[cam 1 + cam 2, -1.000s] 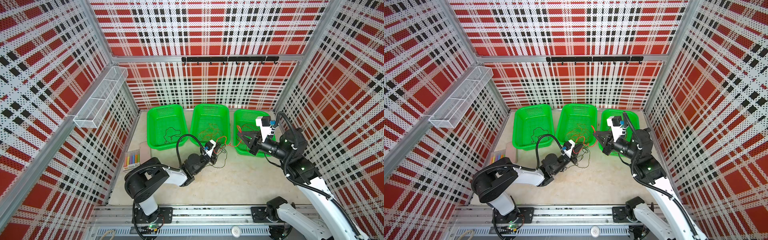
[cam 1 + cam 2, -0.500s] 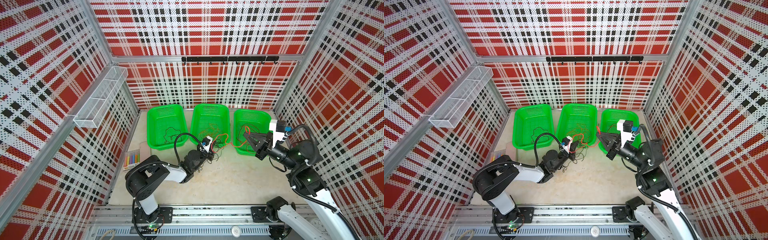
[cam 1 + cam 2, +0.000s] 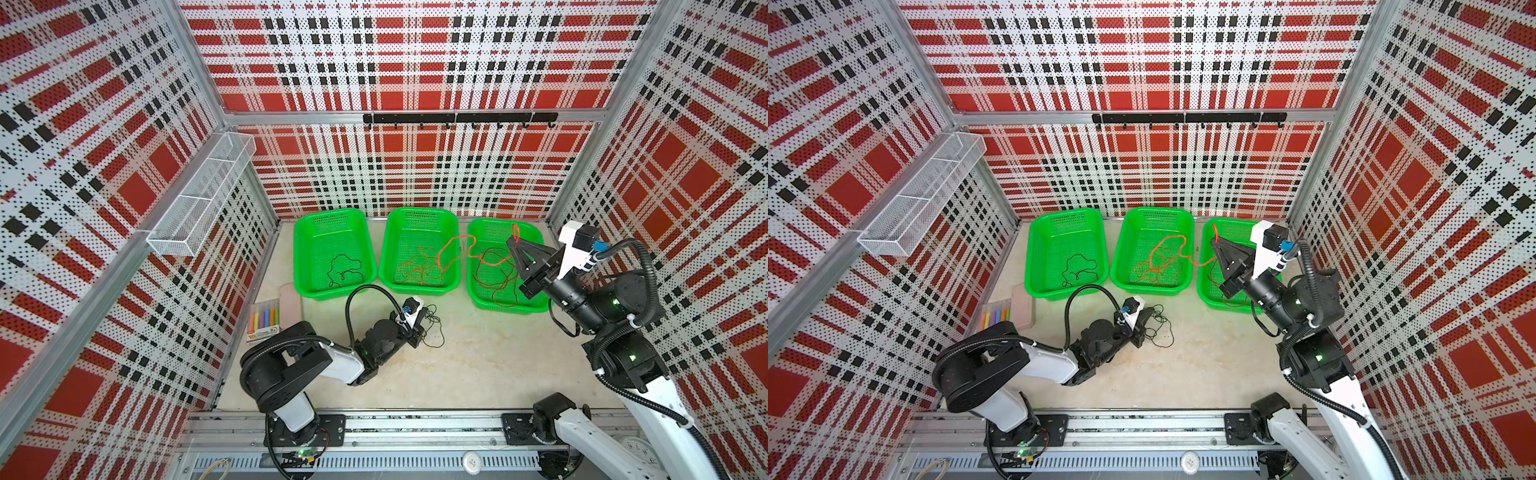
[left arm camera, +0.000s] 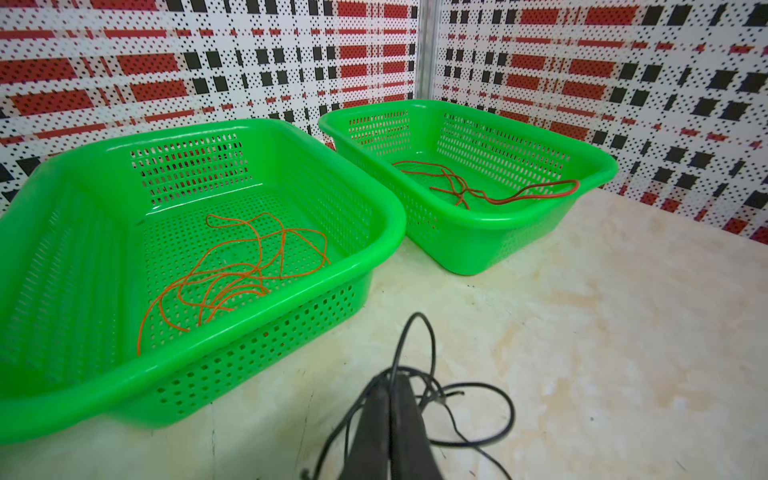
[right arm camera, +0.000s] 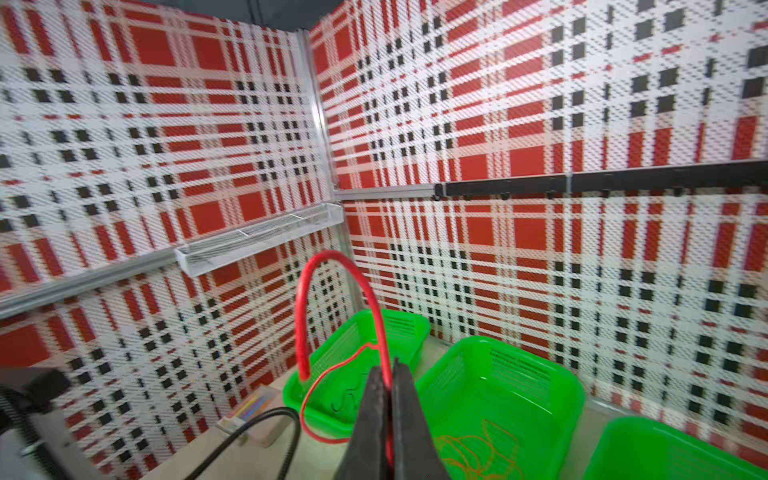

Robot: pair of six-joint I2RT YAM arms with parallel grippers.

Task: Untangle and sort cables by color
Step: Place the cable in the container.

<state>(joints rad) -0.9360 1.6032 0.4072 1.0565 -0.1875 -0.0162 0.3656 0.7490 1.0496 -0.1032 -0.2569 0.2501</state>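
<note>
We see the right gripper (image 3: pixel 512 245) up in the air over the right basket (image 3: pixel 505 306). Its jaws are shut tight on a bright red cable (image 3: pixel 455 249). In the right wrist view the red cable makes a tall loop above the gripper. The rest of it hangs in curls across to the middle basket (image 3: pixel 422 212). We cannot quite tell if its far end touches the orange cables (image 3: pixel 415 272) lying in there. Reddish-brown cables (image 3: pixel 494 282) lie in the right basket.

The left gripper (image 3: pixel 420 326) is a little way above the surface (image 3: pixel 478 374), in front of the middle basket. Its jaws are closed on a loose black cable (image 3: pixel 434 334), which curls around them. One more black cable (image 3: pixel 343 270) lies in the left basket (image 3: pixel 330 215).
</note>
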